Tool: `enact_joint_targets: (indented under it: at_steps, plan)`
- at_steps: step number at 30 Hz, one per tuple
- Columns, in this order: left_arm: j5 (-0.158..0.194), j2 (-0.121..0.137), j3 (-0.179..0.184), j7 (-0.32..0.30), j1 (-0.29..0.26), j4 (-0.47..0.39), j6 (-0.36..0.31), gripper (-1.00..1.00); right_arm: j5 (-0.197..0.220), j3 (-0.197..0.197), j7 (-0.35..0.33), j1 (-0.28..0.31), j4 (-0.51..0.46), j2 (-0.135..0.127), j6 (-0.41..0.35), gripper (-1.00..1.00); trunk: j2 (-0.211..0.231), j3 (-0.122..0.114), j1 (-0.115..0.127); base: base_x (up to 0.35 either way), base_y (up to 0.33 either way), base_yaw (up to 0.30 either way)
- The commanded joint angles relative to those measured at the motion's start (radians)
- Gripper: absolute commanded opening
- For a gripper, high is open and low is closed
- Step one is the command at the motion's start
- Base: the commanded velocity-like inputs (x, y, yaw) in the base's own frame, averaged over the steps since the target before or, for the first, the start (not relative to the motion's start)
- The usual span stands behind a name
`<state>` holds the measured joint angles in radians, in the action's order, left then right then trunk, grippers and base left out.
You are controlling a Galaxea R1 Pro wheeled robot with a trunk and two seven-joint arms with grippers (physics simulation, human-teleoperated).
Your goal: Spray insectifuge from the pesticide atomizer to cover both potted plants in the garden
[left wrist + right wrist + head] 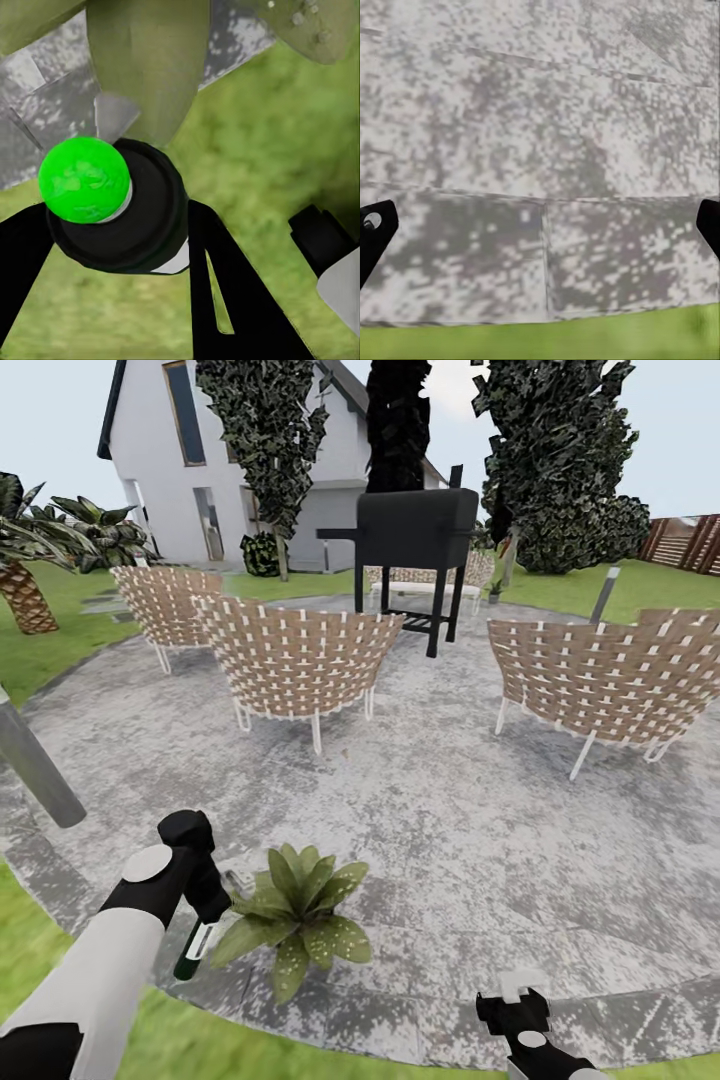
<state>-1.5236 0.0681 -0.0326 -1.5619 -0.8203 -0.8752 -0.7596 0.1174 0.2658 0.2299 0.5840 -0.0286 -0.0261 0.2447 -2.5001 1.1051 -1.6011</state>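
The left hand (205, 920) is gripping the slim white, dark-green-ended pesticide atomizer (193, 950) beside a broad-leaved speckled green potted plant (295, 915); the right hand (540, 225) is hanging open over the mottled grey patio (480, 840).

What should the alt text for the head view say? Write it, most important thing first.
The left gripper holds the pesticide atomizer beside a small potted plant at the near edge of a round grey patio. The right gripper hangs open over the paving. Beyond stand wicker chairs, a black grill, trees and a white house.
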Motion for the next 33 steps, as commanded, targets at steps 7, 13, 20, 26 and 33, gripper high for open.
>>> enact_joint_targets:
  at_steps: [7, 13, 20, 26, 33]
  plan:
    - [-0.007, 0.001, -0.003, -0.009, -0.004, -0.001, -0.012, -1.00, 0.010, 0.009, 0.002, 0.001, 0.001, 0.000, 0.003, 1.00, 0.000, -0.001, 0.000, 0.096, 0.292, -0.097]
    - [-0.010, 0.000, 0.000, -0.009, 0.004, -0.002, -0.010, -1.00, 0.010, 0.009, 0.002, 0.000, 0.001, 0.000, 0.003, 1.00, 0.000, -0.005, 0.000, 0.110, 0.095, -0.235]
    - [-0.010, 0.003, 0.000, -0.009, 0.006, -0.001, -0.009, -1.00, 0.011, 0.009, 0.002, 0.000, 0.001, 0.000, 0.002, 1.00, 0.000, -0.011, 0.000, 0.002, 0.036, -0.234]
    - [-0.010, 0.004, 0.000, -0.009, 0.007, -0.001, -0.009, -1.00, 0.010, 0.009, 0.002, 0.000, 0.001, 0.000, 0.003, 1.00, 0.000, -0.013, 0.000, 0.000, 0.274, -0.099]
    - [-0.009, 0.001, -0.001, -0.009, 0.004, -0.001, -0.010, -1.00, 0.010, 0.009, 0.001, 0.000, 0.001, -0.020, 0.004, 1.00, 0.000, -0.013, 0.000, 0.031, 0.302, -0.002]
